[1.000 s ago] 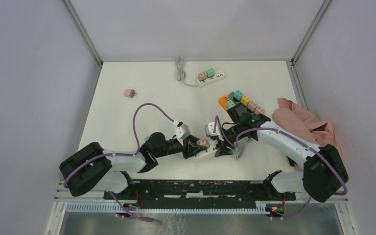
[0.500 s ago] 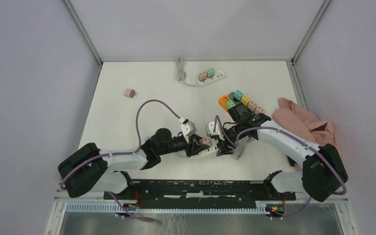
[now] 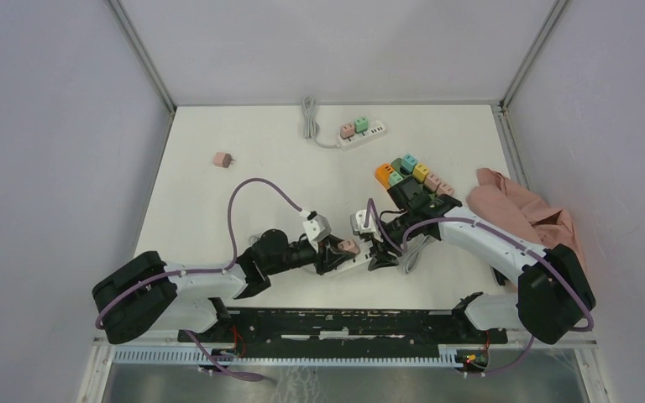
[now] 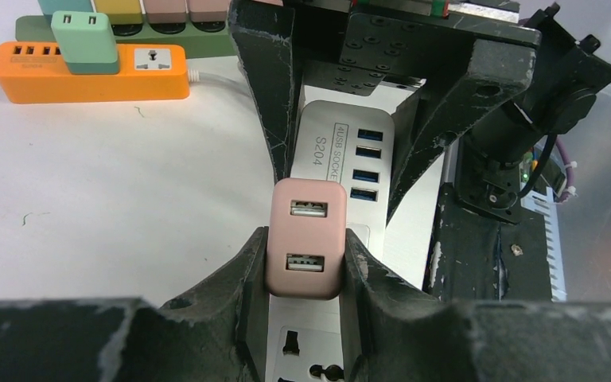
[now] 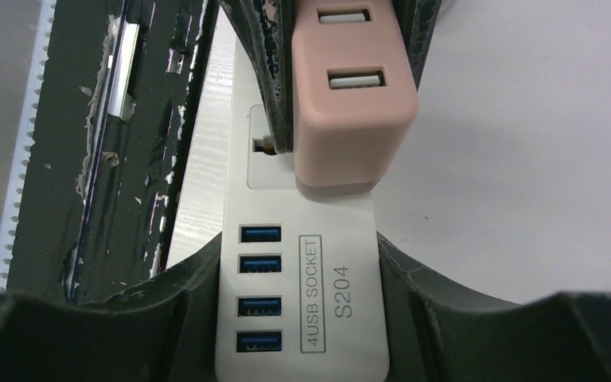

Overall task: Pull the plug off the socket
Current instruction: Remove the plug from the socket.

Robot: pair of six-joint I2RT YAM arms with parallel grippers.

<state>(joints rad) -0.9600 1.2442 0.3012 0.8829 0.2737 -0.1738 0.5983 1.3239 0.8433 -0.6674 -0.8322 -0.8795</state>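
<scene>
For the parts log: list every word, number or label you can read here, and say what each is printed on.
"4USB SOCKET": boxed label on the white power strip.
"S204": printed next to that box, on the same strip.
Small print on the orange power strip in the left wrist view: too small to read.
The pink plug shows no text on the faces in view.

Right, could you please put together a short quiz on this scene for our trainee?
1. True or false: the left pincer is shut on the pink plug.
2. What does the right pincer hold? A) orange power strip B) white power strip C) pink cloth
3. Fill in: the white power strip shows ___ blue USB ports.
Key: 1 true; 2 B; 3 four.
</scene>
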